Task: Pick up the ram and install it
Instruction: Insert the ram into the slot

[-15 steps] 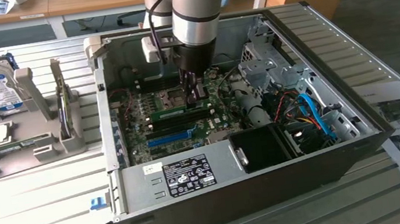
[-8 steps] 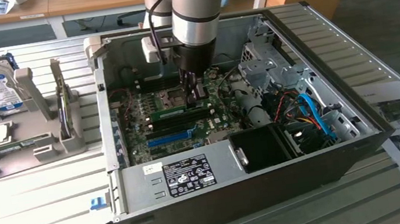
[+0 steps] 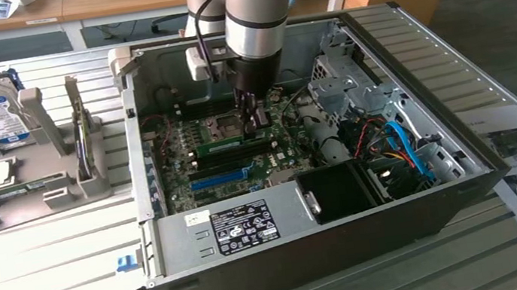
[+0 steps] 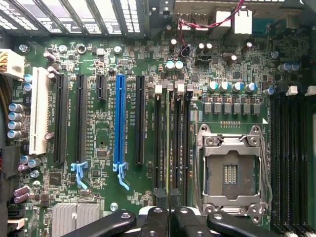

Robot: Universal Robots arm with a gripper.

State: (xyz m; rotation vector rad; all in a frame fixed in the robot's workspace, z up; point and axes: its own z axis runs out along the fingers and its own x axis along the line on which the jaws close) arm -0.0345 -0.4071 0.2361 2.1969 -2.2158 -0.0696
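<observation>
While the work sits deep inside it, note the setting first: slatted counter [image 3: 50,243], open computer case [image 3: 453,87] lying on its side, arm [image 3: 254,8] reaching straight down into it. Motherboard [image 4: 98,133] faces up. Long blue slot [image 4: 119,123] well off to one side; empty processor socket [image 4: 229,168] just beside the bank of black memory slots [image 4: 158,143].

The ram [image 3: 220,148] lies along that bank, next to the socket. Wrist view has it edge-on, a thin line [image 4: 168,148] running between two black slots. Cannot tell whether it is seated or only resting in the slot mouth.

Claw [image 3: 255,124] is low over the stick. Wrist view: claw [image 4: 169,217] clenched, pads nearly together on the ram's upper edge.

Judgement on doing this well: keep the stick upright and parallel to the slot along its whole length. Push straight down, evenly, with no rocking toward the socket. End clips [image 4: 158,89] look like the check on seating; uneven pressure risks one end riding high.
</observation>
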